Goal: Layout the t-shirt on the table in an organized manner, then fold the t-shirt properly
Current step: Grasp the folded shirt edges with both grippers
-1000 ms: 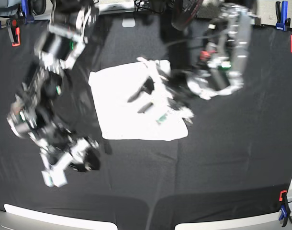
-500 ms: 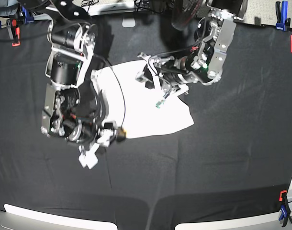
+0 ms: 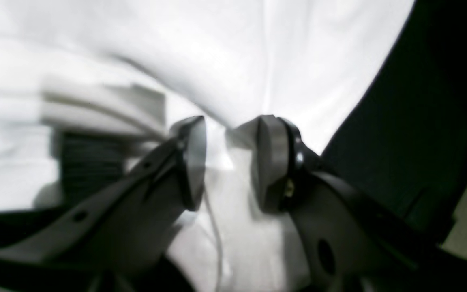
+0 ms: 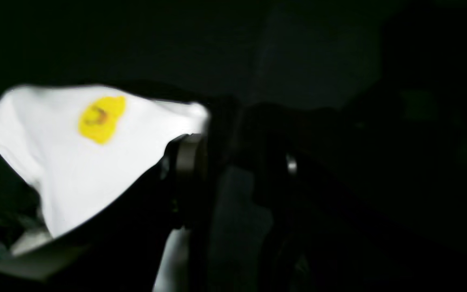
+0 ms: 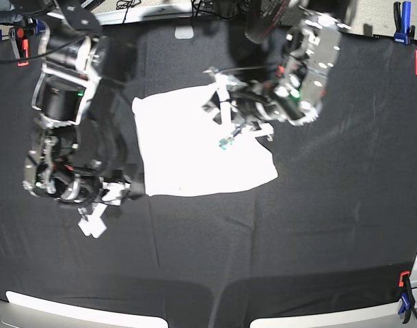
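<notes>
The white t-shirt [image 5: 195, 150] lies mostly flat, plain side up, in the middle of the black table [image 5: 297, 239]. My left gripper [image 5: 221, 115] hovers over its upper right part. In the left wrist view, that left gripper [image 3: 231, 162] has nothing between its pads. My right gripper [image 5: 133, 188] is at the shirt's lower left corner. In the right wrist view, that right gripper [image 4: 237, 174] has nothing between its jaws. Beside it, a lifted flap of the t-shirt [image 4: 75, 162] shows a yellow print.
Red and blue clamps sit on the table edges at the far left [image 5: 20, 48], far right [image 5: 403, 27] and near right [image 5: 405, 294]. Both arms lean in from the far side. Pale panels [image 5: 85, 314] line the near edge.
The right arm swung from the lower left up to the shirt's lower left corner. The left gripper moved lower and left from the shirt's right edge, and the rumpled right side now lies flatter.
</notes>
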